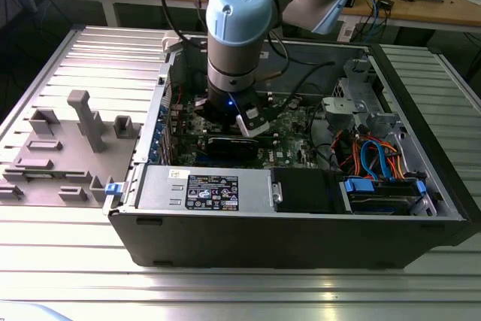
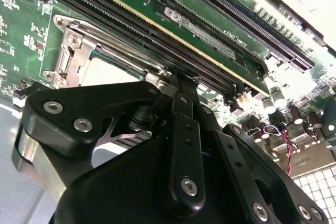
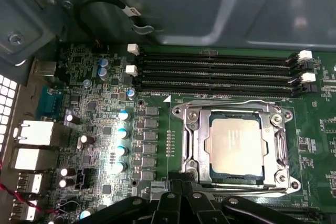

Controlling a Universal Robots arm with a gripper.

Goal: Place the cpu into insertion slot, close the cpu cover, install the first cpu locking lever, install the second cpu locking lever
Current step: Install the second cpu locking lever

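While arm (image 1: 239,43) reaches down into open case (image 1: 301,223) on desk (image 1: 68,261), exterior view hides tool behind wrist, above board (image 1: 289,129) middle. First wrist view: cpu (image 3: 235,146) seated in slot (image 3: 190,153), cover (image 3: 279,149) closed flat around it; tool (image 3: 181,184) just beside slot edge. Second wrist view: tool fingers (image 2: 184,145) pressed together, gripping nothing, tip near cover (image 2: 71,59).

Black gripper (image 2: 181,85) linkage fills the foreground in the second wrist view, its tip at the edge of the insertion slot (image 2: 65,59), just beside the long black memory slots (image 2: 157,38). The cpu (image 2: 102,72) sits in the slot (pale top partly hidden by the gripper), silvery cpu cover (image 2: 79,38) framing it. Green circuit board (image 2: 21,35) all around.
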